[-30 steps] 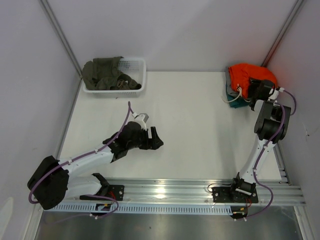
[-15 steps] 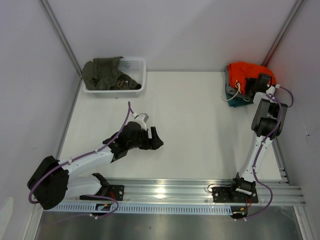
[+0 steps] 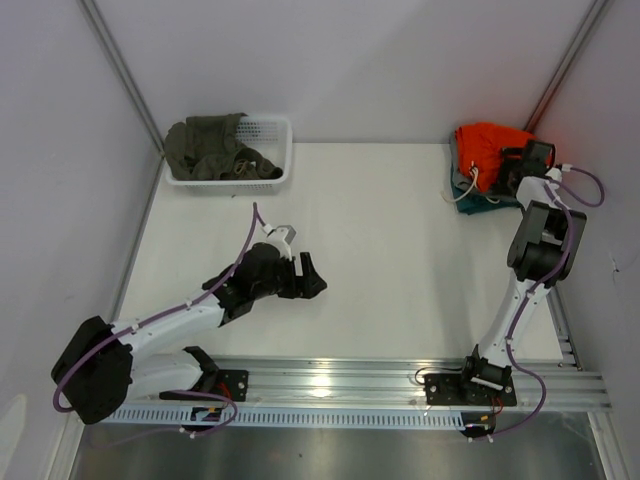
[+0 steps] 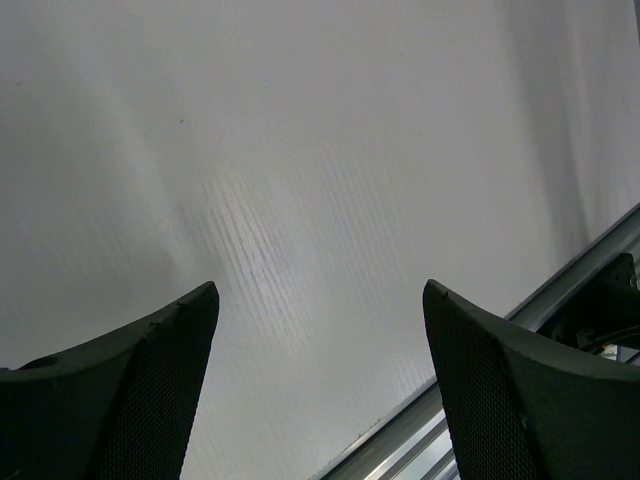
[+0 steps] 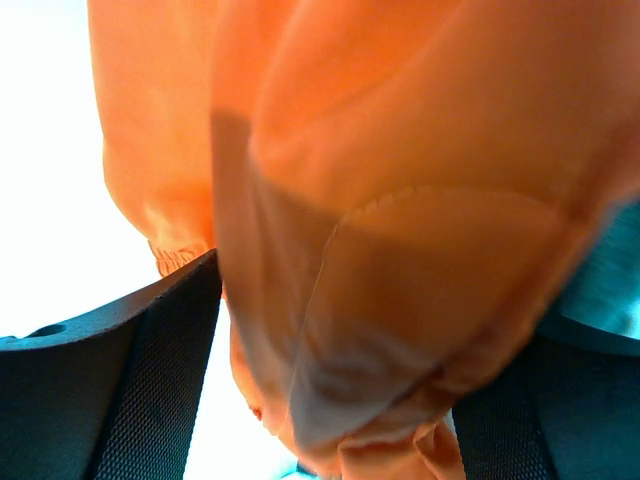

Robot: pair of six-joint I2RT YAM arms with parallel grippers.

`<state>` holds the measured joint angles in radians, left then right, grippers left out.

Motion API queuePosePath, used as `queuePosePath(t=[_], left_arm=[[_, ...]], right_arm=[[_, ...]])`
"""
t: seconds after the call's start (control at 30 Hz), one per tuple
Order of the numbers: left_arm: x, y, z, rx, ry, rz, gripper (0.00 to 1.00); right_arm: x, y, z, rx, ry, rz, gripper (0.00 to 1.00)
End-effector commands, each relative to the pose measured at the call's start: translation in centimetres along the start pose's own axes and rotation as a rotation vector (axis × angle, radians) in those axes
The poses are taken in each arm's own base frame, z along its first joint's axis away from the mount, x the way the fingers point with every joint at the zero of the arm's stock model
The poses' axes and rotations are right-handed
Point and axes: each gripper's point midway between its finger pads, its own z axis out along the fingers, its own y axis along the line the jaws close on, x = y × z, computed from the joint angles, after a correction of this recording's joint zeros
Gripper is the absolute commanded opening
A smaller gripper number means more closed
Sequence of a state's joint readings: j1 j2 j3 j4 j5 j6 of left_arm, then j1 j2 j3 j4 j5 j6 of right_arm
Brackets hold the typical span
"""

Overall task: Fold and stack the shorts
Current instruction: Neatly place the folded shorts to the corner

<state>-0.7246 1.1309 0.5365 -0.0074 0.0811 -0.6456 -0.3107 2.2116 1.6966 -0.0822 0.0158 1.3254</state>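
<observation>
With jaws spread about the orange shorts [image 5: 400, 150], back the right gripper [image 3: 512, 172] straight out, clear of the white drawstring [image 3: 474, 180] just beside; left gripper [image 4: 320, 300] likewise spread, over bare table [image 3: 400, 250].

The orange shorts [image 3: 490, 143] lay on a teal garment [image 3: 478, 199] at the table's [image 3: 400, 250] far right corner, the right gripper [image 3: 507, 177] over them. The left gripper [image 3: 312, 276] hovered mid-table. A white basket [image 3: 272, 150] of olive clothing [image 3: 205, 148] sat far left.
</observation>
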Motion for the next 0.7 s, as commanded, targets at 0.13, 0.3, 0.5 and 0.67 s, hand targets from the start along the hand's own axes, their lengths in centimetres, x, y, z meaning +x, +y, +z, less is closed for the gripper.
queuePosePath(t=[0.13, 0.3, 0.5, 0.67], left_arm=[[-0.2, -0.2, -0.8, 0.010, -0.019, 0.019, 0.85], [-0.3, -0.2, -1.0, 0.008, -0.026, 0.021, 0.85], [-0.3, -0.4, -0.8, 0.017, -0.023, 0.018, 0.85], [-0.3, -0.4, -0.4, 0.017, -0.016, 0.021, 0.86]], right_arm=[[-2.7, 0.1, -3.5, 0.048, -0.030, -0.033, 0.93], [-3.2, -1.8, -5.9, 0.067, 0.017, -0.076, 0.97], [-4.1, -3.7, -9.9, 0.070, 0.023, -0.119, 0.98], [-4.6, -2.6, -12.3, -0.011, 0.000, -0.131, 0.98]])
